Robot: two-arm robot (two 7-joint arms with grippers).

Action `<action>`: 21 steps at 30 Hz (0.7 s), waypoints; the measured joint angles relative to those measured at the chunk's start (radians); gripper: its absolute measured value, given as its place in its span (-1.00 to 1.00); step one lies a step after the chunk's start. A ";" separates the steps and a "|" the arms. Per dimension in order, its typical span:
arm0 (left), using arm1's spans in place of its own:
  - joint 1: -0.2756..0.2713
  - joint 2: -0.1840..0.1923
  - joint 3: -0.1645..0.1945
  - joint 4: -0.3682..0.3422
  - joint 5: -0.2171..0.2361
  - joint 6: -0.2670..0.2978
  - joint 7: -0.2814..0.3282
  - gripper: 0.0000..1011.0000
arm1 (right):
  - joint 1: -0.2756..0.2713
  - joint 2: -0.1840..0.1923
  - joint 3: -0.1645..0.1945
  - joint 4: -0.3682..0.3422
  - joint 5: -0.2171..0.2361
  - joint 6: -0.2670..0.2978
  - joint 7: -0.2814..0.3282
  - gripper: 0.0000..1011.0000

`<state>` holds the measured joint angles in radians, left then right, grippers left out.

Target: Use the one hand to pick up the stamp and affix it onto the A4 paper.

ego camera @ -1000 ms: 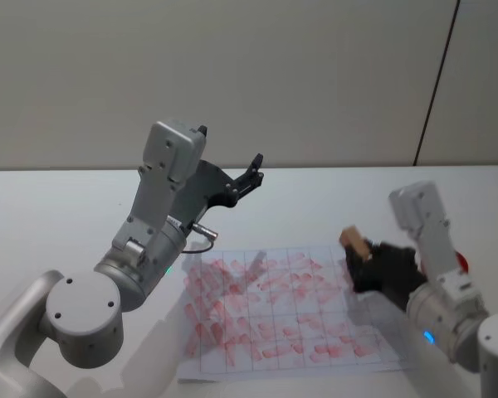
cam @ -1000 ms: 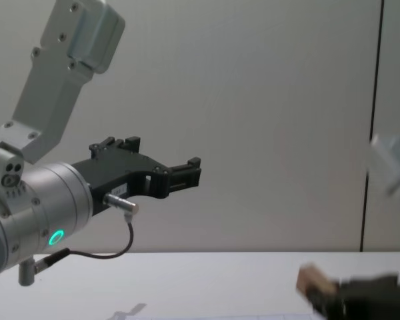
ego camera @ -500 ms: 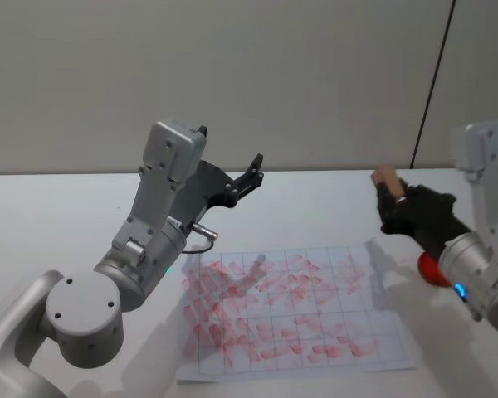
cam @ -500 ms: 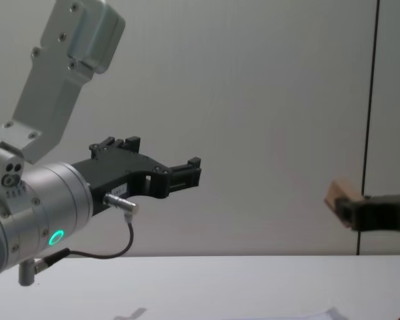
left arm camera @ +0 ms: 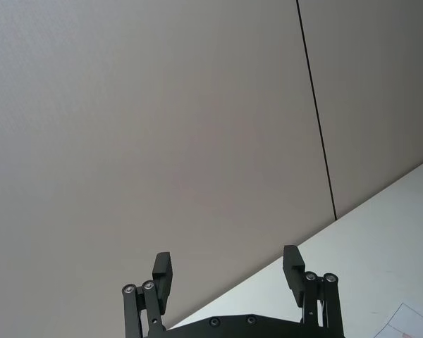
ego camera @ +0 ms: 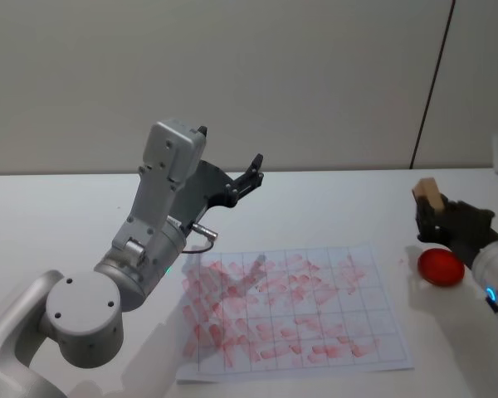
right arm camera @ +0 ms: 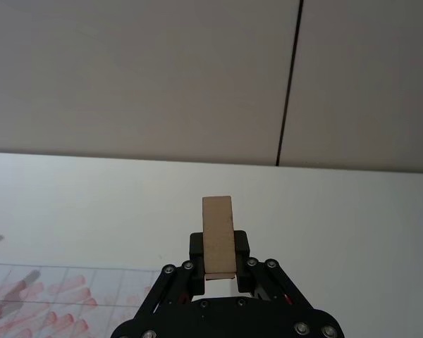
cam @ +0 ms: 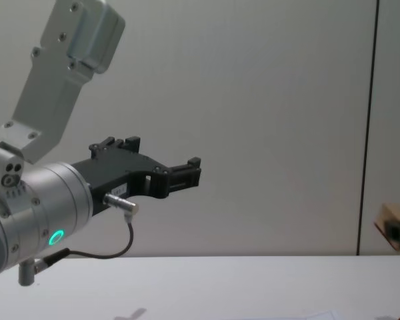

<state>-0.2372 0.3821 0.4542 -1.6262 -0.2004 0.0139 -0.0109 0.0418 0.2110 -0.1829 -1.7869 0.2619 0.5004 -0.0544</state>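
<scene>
The stamp (ego camera: 427, 193), a light-brown wooden block, stands upright in my right gripper (ego camera: 432, 214), which is shut on it at the far right, clear of the table and past the right edge of the A4 paper (ego camera: 292, 313). The right wrist view has the stamp (right arm camera: 218, 243) clamped between the black jaws of the right gripper (right arm camera: 218, 262), with a corner of the paper (right arm camera: 25, 304) beside it. The sheet lies flat and bears a grid and many red marks. In the chest view the stamp (cam: 391, 214) shows at the right edge. My left gripper (ego camera: 251, 172) hangs open above the table.
A small round red thing (ego camera: 441, 267) sits on the white table (ego camera: 58, 224) just below my right gripper. The big silver left arm (ego camera: 149, 240) with its green light rises over the paper's left side. A plain wall stands behind.
My right gripper has carried the stamp up off the paper's right part and out to the right, now above the red thing. The left arm has not moved.
</scene>
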 joint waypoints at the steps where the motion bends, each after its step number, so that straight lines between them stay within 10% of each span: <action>1: 0.000 0.000 0.000 0.000 0.000 0.000 0.000 0.98 | -0.001 0.001 0.002 0.003 0.003 0.004 -0.003 -0.56; 21: 0.000 0.000 0.000 0.000 0.000 0.000 0.000 0.98 | -0.010 0.018 0.037 0.139 0.021 0.025 -0.011 -0.56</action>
<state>-0.2372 0.3821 0.4542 -1.6262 -0.2004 0.0139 -0.0109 0.0323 0.2289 -0.1455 -1.6475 0.2834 0.5254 -0.0652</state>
